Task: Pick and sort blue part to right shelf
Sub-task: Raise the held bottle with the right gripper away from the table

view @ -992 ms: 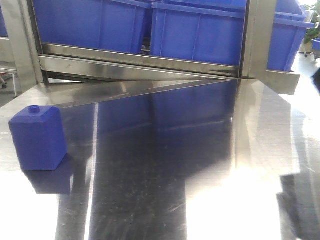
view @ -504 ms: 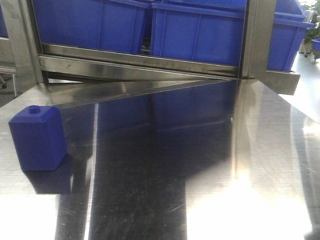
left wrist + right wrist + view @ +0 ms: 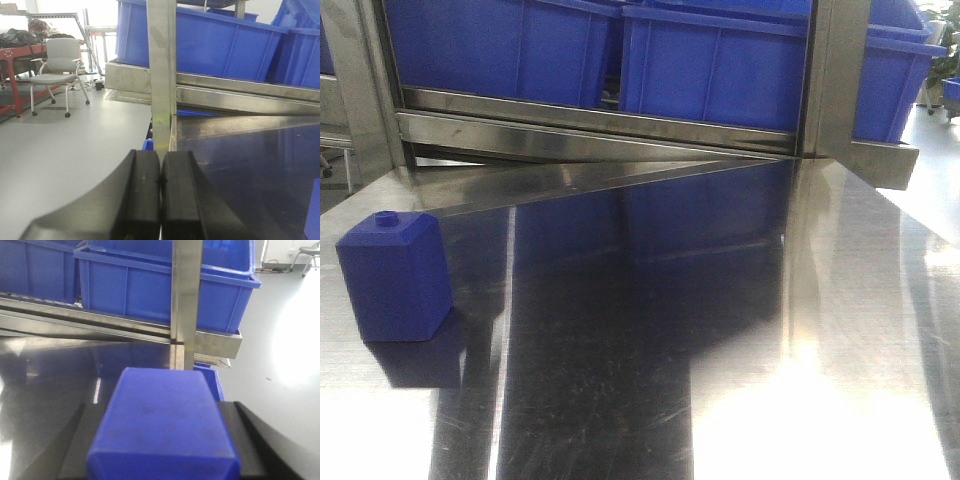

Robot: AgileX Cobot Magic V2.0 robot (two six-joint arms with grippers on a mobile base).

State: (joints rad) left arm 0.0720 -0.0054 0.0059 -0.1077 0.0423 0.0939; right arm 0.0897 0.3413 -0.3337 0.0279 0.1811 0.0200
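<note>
The blue part [image 3: 162, 425] fills the lower middle of the right wrist view, showing a plain solid-blue face. My right gripper [image 3: 162, 412] is shut on it, one black finger on each side. It hangs over the right end of the steel table [image 3: 45, 385], in front of a steel upright [image 3: 186, 290] and a blue bin [image 3: 150, 287] on the shelf rail. My left gripper [image 3: 160, 160] is shut with nothing between its pads and sits at the table's left corner. Neither gripper shows in the front view.
A wider blue block with a slanted top and small round knob [image 3: 395, 275] stands at the table's left; its edge [image 3: 314, 210] shows in the left wrist view. Blue bins [image 3: 720, 60] line the shelf behind the table [image 3: 620, 350]. A chair [image 3: 60, 62] stands on the floor at left.
A dark shape and its shadow at the right edge of the front view have moved out of frame. The knobbed blue block has not moved.
</note>
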